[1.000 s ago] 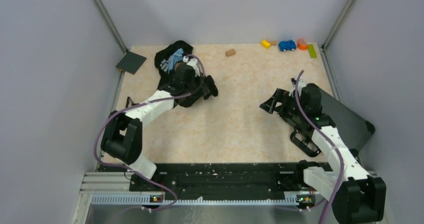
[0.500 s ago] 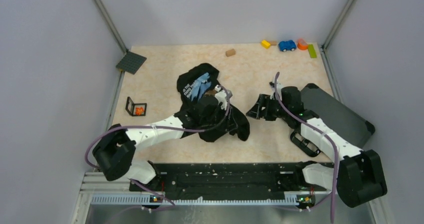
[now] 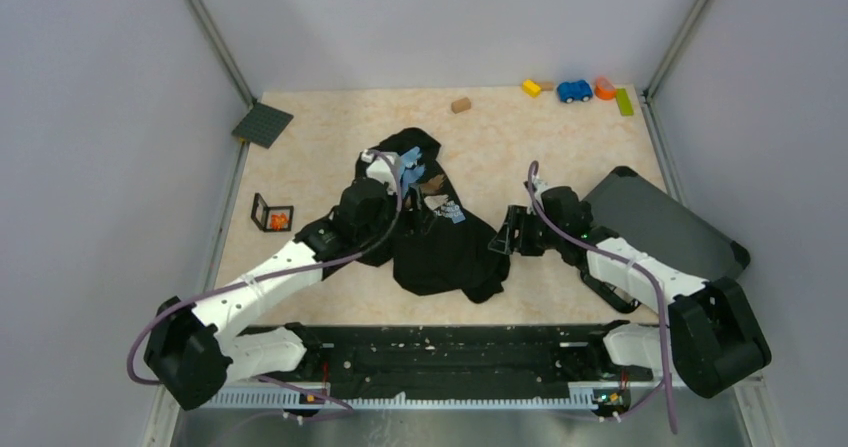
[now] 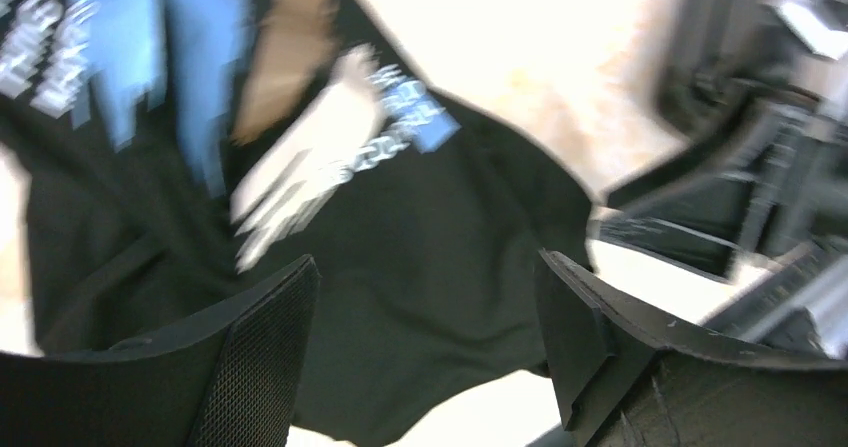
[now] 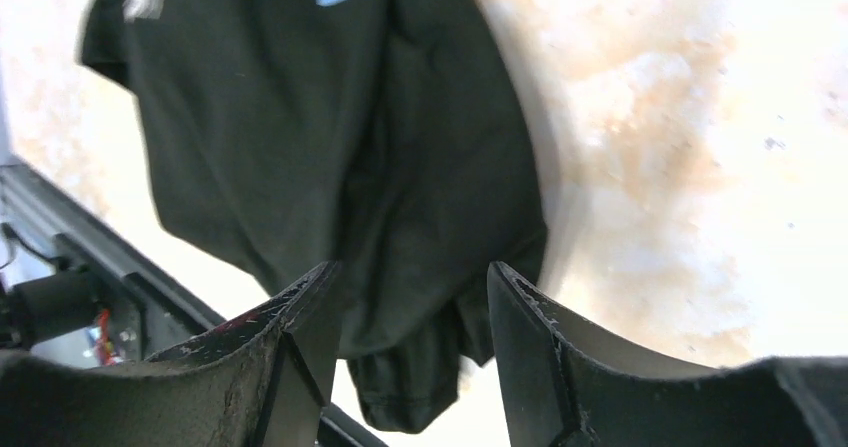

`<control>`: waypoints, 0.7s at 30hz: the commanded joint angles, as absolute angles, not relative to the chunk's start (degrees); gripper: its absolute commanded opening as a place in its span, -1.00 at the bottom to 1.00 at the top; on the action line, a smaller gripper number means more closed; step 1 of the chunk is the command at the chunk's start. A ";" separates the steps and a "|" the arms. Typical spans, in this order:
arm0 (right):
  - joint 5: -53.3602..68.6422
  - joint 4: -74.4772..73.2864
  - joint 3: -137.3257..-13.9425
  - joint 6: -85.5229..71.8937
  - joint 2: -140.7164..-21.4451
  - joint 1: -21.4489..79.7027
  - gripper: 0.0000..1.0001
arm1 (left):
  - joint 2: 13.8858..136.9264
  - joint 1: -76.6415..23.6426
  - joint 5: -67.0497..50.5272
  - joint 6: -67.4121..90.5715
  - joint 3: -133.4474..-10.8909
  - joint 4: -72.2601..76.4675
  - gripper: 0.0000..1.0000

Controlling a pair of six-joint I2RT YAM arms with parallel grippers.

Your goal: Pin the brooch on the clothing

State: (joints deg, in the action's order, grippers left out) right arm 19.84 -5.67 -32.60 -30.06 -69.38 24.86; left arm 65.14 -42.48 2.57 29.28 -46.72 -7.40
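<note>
The clothing [image 3: 445, 252], a black T-shirt with blue, brown and white print, lies crumpled mid-table. My left gripper [image 3: 400, 217] hovers over its left part, open, nothing between the fingers [image 4: 422, 267]; the print [image 4: 300, 167] shows blurred beyond them. My right gripper [image 3: 505, 237] is at the shirt's right edge, jaws apart, with nothing between them and the black cloth [image 5: 420, 297] lying beyond them [image 5: 412, 267]. The brooch [image 3: 275, 222], a tiny orange-red piece, sits in a small black-framed clear box [image 3: 271, 213] at the table's left, away from both grippers.
A dark grey hard case [image 3: 670, 227] lies at the right, just behind the right arm. A grey baseplate [image 3: 263, 124] sits at the back left. A brown block [image 3: 461, 105], yellow block [image 3: 531, 88] and blue car [image 3: 574, 91] line the far edge.
My left gripper pulled the shirt from the back left to the middle, then opened and let it go. My right gripper moved left to the shirt's edge and its jaws narrowed.
</note>
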 commanded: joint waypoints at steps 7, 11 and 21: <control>10.21 -7.75 -30.62 -28.54 -67.60 26.51 0.23 | 60.04 -24.58 1.15 37.80 -32.47 -9.75 0.65; 12.17 -4.29 -30.00 -28.91 -70.51 27.01 0.27 | 60.02 -21.71 0.60 38.69 -29.21 -7.56 0.65; 12.81 0.75 -29.80 -30.22 -75.79 27.69 0.05 | 67.53 -19.62 -0.56 39.52 -27.97 -3.67 0.35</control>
State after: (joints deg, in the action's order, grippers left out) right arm 12.08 -4.27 -29.98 -29.41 -74.78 26.98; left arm 65.23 -19.94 -0.14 38.94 -28.60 -7.84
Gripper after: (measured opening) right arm 0.595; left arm 0.791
